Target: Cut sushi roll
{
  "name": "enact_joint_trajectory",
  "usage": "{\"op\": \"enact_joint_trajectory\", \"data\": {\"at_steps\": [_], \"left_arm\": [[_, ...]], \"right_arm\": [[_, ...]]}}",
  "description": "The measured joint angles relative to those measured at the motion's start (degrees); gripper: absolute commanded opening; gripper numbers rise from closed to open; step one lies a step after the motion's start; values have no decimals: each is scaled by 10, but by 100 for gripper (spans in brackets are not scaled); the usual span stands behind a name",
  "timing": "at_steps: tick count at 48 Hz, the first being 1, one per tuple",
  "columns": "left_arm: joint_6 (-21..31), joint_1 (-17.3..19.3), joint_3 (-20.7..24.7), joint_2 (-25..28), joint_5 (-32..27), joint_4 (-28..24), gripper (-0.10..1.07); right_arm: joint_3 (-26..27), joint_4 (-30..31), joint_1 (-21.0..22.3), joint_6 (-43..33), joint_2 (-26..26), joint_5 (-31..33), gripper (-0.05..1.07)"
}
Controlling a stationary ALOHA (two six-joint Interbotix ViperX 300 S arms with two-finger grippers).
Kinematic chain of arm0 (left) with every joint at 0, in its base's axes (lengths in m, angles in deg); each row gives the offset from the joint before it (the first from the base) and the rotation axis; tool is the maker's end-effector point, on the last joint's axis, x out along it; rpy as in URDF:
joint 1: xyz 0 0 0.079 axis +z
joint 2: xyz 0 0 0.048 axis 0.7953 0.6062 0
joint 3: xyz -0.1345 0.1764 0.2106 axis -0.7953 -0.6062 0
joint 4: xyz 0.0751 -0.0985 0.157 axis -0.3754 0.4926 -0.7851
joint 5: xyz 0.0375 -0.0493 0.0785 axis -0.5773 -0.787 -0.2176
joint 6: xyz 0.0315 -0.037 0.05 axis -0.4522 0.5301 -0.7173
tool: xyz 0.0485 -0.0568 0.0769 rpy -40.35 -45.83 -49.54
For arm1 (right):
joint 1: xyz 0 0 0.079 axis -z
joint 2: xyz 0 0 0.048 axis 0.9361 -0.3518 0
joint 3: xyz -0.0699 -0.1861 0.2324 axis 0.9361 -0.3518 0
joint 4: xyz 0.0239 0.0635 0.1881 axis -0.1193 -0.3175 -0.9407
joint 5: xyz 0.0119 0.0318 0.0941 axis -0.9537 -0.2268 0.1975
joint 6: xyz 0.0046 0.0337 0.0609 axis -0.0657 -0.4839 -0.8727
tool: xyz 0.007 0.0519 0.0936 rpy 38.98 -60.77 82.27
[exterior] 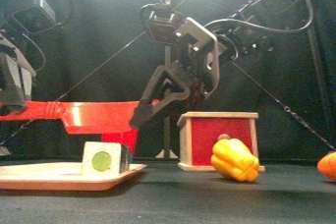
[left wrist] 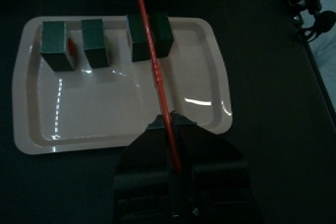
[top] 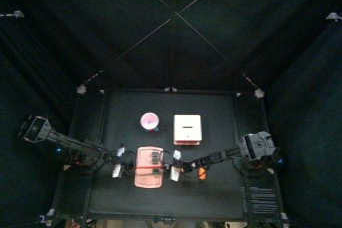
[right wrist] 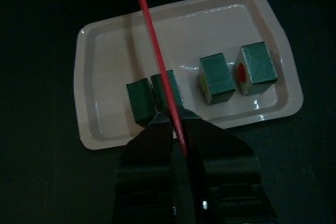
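Seen from above: board [top: 148, 152] near the table's front edge, between left gripper [top: 118, 163] and right gripper [top: 181, 164]. Behind it, a round pink dish [top: 150, 122] and a white block [top: 189, 127] side by side, not touching. Too small there to make out how the roll lies.

From the left wrist: roll [left wrist: 137, 33] on the board in four dark green pieces, in a row along one long rim. Two pieces close together, two more a little apart. Left gripper pinched together on a thin red blade [left wrist: 153, 71], seen edge-on and crossing the close pair.

From the right wrist: the four pieces from the other side, with whitish faces showing between the green. Right gripper likewise squeezed tight on a thin red edge running out over one of the close pair. Cannot tell from either wrist view whether one blade or two.

From the front, and only there: blade broadside, a wide red slab held level above the board, with an arm at either end. Below it, one piece of roll upright, with a green centre in a pale face. Touching the blade or not: cannot tell. Also a yellow pepper [exterior: 234, 159] just in front of the block, and something orange [exterior: 328, 165] at the table's right.
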State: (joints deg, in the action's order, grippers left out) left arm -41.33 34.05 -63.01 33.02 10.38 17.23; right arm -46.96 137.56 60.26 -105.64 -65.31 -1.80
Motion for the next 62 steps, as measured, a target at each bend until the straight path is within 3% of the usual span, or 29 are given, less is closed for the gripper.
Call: {"op": "enact_joint_trajectory", "data": {"at_steps": [15,29,62], "left_arm": [[1,-5,69,17,-122,0,30],[1,-8,89,51,-141,-2,29],[1,-8,75,53,-140,6,29]], "right_arm": [[-17,-28,-20,0,18,58,18],[-29,-33,-46,1,20,93,18],[-11,-31,-46,1,-5,85,18]]}}
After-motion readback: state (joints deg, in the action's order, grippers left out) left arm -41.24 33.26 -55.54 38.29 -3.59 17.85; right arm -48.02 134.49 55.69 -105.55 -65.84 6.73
